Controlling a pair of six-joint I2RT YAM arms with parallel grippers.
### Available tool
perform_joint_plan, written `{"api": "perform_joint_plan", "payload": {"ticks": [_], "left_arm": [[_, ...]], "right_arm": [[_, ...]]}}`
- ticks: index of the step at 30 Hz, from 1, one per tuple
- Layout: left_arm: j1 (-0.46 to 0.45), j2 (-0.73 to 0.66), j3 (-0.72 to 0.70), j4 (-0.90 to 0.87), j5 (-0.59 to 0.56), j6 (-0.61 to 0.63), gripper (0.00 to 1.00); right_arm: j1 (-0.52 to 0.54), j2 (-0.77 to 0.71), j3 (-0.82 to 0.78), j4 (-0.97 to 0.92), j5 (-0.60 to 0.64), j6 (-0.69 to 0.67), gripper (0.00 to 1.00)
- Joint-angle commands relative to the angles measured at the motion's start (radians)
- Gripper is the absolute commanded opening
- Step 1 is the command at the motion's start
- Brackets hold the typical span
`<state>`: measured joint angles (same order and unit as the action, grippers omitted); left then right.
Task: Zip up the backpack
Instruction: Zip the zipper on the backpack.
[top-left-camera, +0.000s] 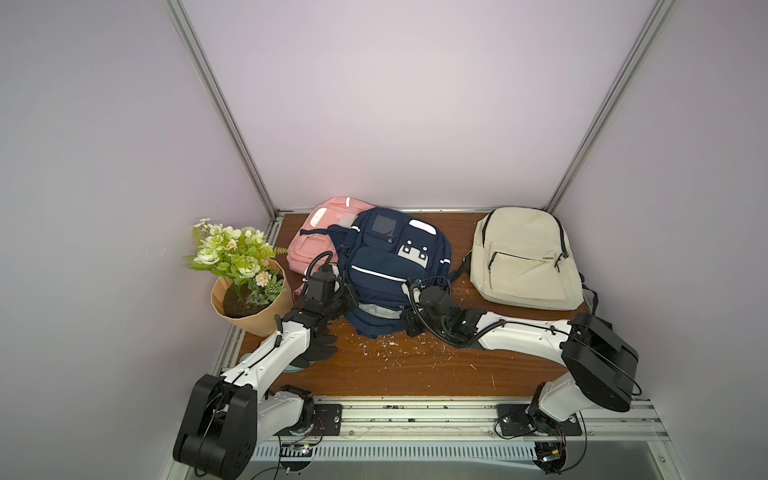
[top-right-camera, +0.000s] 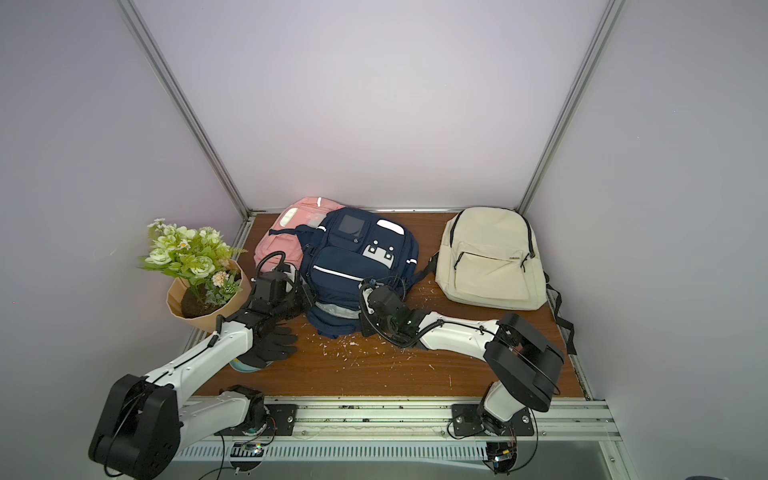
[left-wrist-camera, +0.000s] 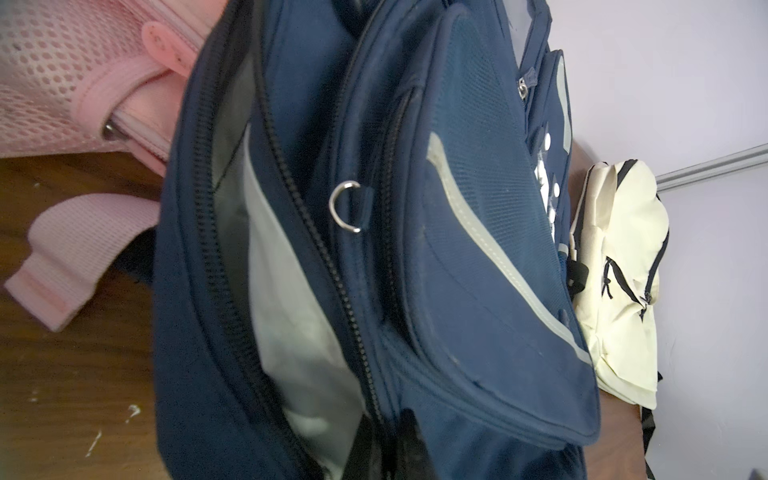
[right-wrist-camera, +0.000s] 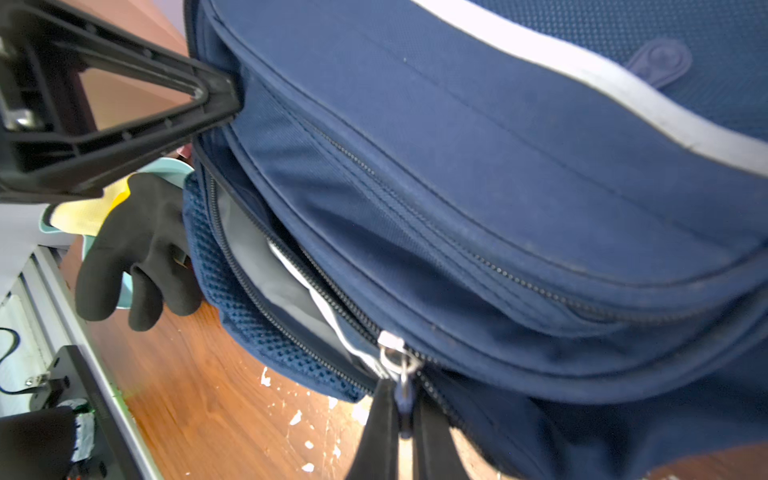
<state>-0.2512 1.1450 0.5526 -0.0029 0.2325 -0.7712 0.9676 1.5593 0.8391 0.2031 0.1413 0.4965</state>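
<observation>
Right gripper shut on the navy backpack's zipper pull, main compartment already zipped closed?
No. The right gripper holds the zipper pull of the navy backpack, but the compartment is open: the right wrist view shows its grey lining exposed.

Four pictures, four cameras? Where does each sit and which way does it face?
Top views: high over the table's near edge, looking down; both top views show navy backpack, left arm, right arm.
Left wrist: beside that backpack, facing its gaping zipper; the left jaws' black tips show at the bottom edge.
Right wrist: low by the bag, facing the zipper pull pinched in the right jaws; left jaws show too.
Shared: both wrist views show the open zipper.
</observation>
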Motion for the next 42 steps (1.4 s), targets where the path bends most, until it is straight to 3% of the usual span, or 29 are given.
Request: {"api": "perform_joint_plan", "payload": {"ticks": [1, 2, 4, 8, 10, 15, 24, 34, 38, 42], "left_arm": [[0.06, -0.027, 0.017, -0.093, -0.22, 0.059, 0.0], [0.06, -0.036, 0.025, -0.111, -0.224, 0.065, 0.0], [0.053, -0.06, 0.042, -0.148, -0.233, 0.069, 0.1], [-0.072, -0.162, 0.113, -0.243, -0.359, 0.062, 0.52], [-0.13, -0.204, 0.125, -0.233, -0.363, 0.023, 0.61], [-0.177, -0.157, 0.118, -0.118, -0.2, -0.066, 0.6], [-0.274, -0.006, 0.094, 0.023, -0.086, -0.126, 0.59], [-0.315, 0.047, 0.032, 0.04, -0.063, -0.151, 0.6], [-0.315, 0.066, 0.0, -0.043, -0.146, -0.156, 0.59], [-0.306, 0.091, -0.058, -0.043, -0.221, -0.149, 0.51]], "right_arm": [[-0.041, -0.039, 0.025, -0.065, 0.091, -0.018, 0.0], [-0.04, -0.035, 0.035, -0.058, 0.08, -0.023, 0.0], [-0.035, -0.025, 0.054, -0.042, 0.057, -0.031, 0.0], [0.011, 0.005, 0.106, -0.02, 0.062, -0.065, 0.0], [0.045, 0.027, 0.135, -0.017, 0.077, -0.083, 0.0], [0.078, 0.075, 0.165, 0.015, 0.068, -0.068, 0.0], [0.088, 0.096, 0.167, 0.042, 0.054, -0.042, 0.0], [0.086, 0.122, 0.189, 0.007, 0.105, -0.015, 0.0], [0.073, 0.124, 0.186, -0.009, 0.11, 0.002, 0.0], [0.05, 0.114, 0.157, -0.009, 0.087, 0.017, 0.0]]}}
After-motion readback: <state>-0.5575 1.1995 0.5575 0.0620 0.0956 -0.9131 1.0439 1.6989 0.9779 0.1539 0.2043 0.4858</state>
